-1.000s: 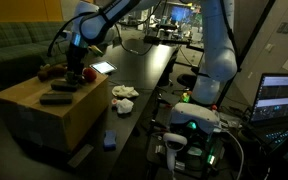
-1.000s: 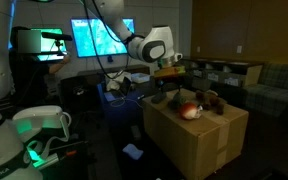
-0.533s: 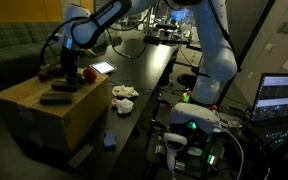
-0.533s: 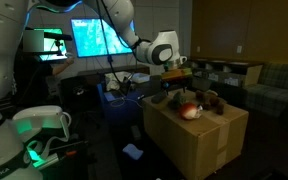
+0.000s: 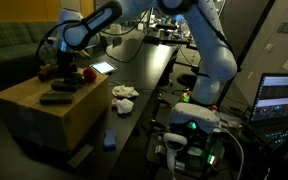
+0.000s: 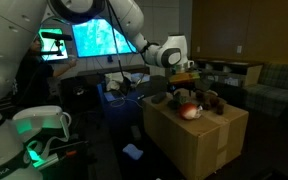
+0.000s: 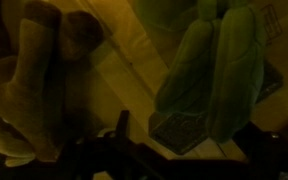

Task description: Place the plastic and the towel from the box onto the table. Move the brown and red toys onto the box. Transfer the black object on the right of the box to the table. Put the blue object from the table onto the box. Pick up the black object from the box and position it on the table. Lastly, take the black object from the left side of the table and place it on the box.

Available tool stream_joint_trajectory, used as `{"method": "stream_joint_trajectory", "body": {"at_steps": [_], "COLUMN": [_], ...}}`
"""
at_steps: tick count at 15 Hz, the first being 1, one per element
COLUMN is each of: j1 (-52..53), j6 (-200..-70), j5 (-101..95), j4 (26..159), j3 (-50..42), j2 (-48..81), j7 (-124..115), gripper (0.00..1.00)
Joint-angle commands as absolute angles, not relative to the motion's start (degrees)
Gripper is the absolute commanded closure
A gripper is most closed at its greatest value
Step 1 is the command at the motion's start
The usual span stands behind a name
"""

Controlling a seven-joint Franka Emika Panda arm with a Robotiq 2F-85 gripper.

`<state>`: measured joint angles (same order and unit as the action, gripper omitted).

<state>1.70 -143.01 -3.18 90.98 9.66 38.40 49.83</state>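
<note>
A cardboard box (image 5: 44,115) carries a brown toy (image 5: 47,70), a red toy (image 5: 87,74) and flat black objects (image 5: 56,97). It shows in both exterior views (image 6: 199,135), with the red toy (image 6: 189,110) and brown toy (image 6: 215,100) on top. My gripper (image 5: 64,66) hovers above the box top between the two toys, empty (image 6: 185,80). The wrist view is dark: the brown toy (image 7: 39,60) is at left and a black meshed object (image 7: 179,130) lies below the gripper (image 7: 189,150), whose jaws look apart. A white towel and plastic (image 5: 124,96) lie on the dark table (image 5: 149,60).
A blue object (image 5: 109,141) and a dark flat object (image 5: 81,155) lie low beside the box. A lit tablet (image 5: 102,68) lies on the table. A laptop (image 5: 282,98) and green-lit electronics (image 5: 189,130) stand at the right.
My gripper has moved along the box top away from the red toy toward the brown toy. The objects on the box have not moved.
</note>
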Motion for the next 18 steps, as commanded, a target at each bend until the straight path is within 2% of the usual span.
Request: {"method": "stream_joint_trajectory", "body": {"at_steps": [1, 8, 18], "j1": [2.2, 3.0, 3.2], "j6": [-139.6, -135.4, -124.2], "j5": [-4.8, -5.8, -7.1], "j4": [83.3, 77.2, 74.4], "j3": [8.7, 7.0, 6.8], "j2": [43.0, 47.1, 44.2], "j7": [48.4, 46.0, 41.5], "gripper": [0.00, 0.00, 0.00]}}
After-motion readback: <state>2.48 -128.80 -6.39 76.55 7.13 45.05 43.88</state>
